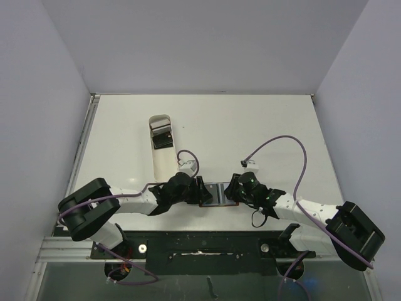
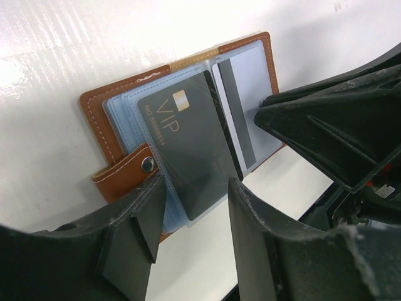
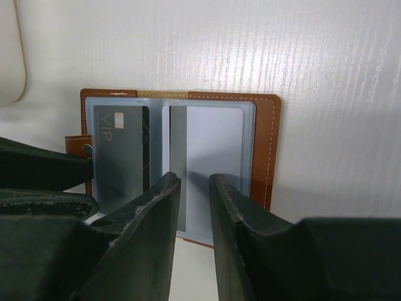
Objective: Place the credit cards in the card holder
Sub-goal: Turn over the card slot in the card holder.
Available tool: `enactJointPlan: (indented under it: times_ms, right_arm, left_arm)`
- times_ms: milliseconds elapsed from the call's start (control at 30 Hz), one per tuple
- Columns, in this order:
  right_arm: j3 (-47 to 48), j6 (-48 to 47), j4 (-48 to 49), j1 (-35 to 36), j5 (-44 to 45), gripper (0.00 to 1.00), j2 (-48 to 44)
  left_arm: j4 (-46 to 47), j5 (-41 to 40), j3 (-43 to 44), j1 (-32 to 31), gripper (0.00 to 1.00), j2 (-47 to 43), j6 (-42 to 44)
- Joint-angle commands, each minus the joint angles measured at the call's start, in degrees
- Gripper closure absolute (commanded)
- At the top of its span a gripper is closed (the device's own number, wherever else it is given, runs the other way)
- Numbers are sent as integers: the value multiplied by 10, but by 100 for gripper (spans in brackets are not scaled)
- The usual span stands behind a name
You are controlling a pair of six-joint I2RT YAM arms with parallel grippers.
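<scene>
The left gripper stands wide astride the sleeved black VIP card; the right gripper is narrow, pinching nothing. The card holder lies open between them, towards the near edge of the table.

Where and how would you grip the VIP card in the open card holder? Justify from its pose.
Probably its near short end, approached from the left gripper side, jaws spanning the long edges. The VIP card lies flat in a sleeve, and the spine and tab of the card holder crowd its other sides.
</scene>
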Motion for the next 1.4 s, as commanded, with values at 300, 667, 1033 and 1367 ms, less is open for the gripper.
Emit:
enactJointPlan:
  times_ms: [300, 667, 1033, 1367]
  right_arm:
    - [-21, 18, 36, 12, 10, 72, 16]
    - [-27, 27, 48, 19, 11, 72, 22]
    - [10, 31, -71, 24, 86, 72, -47]
    - [16, 48, -191, 25, 152, 64, -198]
  left_arm:
    - [82, 42, 40, -3, 60, -3, -19]
    - [137, 79, 70, -6, 61, 31, -24]
    - [132, 91, 108, -7, 62, 61, -7]
    - [47, 77, 149, 2, 62, 49, 52]
